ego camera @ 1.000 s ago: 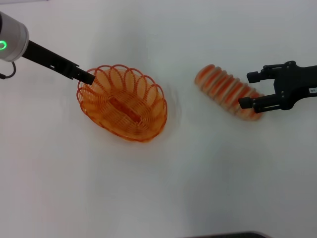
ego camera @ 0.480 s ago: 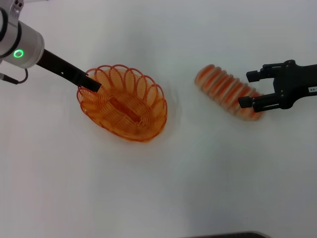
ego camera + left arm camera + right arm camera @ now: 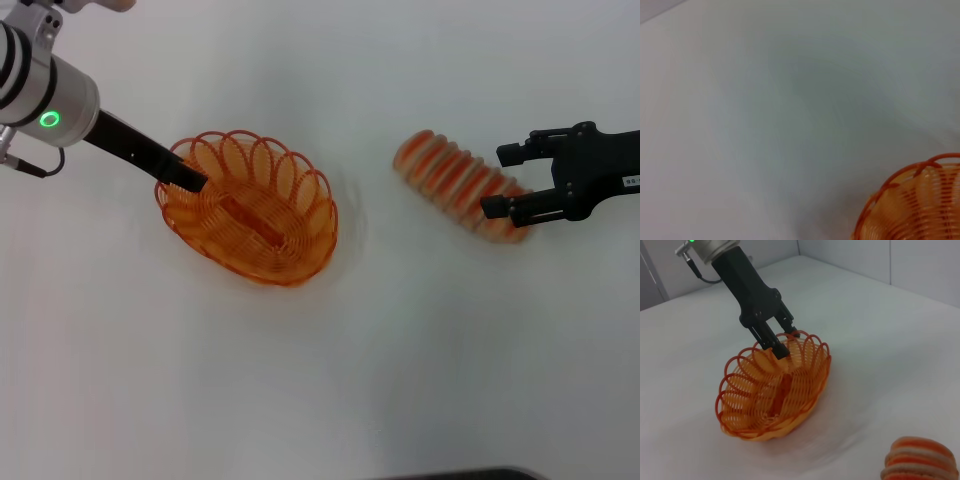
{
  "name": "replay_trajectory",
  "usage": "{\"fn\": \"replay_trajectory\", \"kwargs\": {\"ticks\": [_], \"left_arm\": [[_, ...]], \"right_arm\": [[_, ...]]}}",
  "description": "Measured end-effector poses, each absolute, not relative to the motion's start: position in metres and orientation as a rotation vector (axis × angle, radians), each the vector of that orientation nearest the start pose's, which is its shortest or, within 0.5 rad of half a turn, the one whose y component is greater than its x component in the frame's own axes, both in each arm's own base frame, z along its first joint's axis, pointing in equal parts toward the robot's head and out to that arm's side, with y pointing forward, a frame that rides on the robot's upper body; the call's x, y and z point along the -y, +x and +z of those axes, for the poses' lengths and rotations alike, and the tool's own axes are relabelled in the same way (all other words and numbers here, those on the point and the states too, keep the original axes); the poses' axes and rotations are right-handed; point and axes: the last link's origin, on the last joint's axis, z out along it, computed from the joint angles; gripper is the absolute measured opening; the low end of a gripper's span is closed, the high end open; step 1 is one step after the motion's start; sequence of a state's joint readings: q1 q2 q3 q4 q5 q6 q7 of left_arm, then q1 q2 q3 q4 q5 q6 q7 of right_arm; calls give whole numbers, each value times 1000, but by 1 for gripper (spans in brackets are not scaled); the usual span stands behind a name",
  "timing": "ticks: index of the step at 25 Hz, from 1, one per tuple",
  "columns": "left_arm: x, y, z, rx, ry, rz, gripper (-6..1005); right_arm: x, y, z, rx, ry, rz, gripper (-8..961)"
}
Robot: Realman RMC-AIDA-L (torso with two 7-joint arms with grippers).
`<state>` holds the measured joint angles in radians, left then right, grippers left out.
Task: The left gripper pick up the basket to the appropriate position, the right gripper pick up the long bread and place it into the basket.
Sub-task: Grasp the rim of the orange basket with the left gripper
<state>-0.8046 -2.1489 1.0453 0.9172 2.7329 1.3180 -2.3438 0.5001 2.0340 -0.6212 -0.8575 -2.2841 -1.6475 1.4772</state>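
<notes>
The orange wire basket (image 3: 247, 207) sits on the white table, left of centre; it also shows in the right wrist view (image 3: 775, 395) and at the edge of the left wrist view (image 3: 910, 210). My left gripper (image 3: 187, 179) is at the basket's left rim. In the right wrist view the left gripper (image 3: 782, 339) is open, one finger inside the rim and one outside. The long bread (image 3: 455, 180) lies to the right, striped orange and pale; its end shows in the right wrist view (image 3: 920, 460). My right gripper (image 3: 503, 181) is open, one finger above the bread's right end, the other off to its side.
The white table (image 3: 330, 380) spreads bare around the basket and bread. A dark edge (image 3: 460, 474) shows at the bottom of the head view. A pale wall (image 3: 865, 260) stands beyond the table in the right wrist view.
My left arm's wrist has swung right and down, and its fingertips have slid a little farther over the basket's rim. Basket, bread and right gripper have not moved.
</notes>
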Motion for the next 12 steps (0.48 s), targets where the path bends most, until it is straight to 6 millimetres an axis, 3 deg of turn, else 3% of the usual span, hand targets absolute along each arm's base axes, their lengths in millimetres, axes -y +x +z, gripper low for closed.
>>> {"fn": "replay_trajectory", "kwargs": {"ticks": [12], "left_arm": [[-400,-205,-31,969,-2551,388,644]], "right_arm": [[-321,296,45,-645,-2781,297,831]]}}
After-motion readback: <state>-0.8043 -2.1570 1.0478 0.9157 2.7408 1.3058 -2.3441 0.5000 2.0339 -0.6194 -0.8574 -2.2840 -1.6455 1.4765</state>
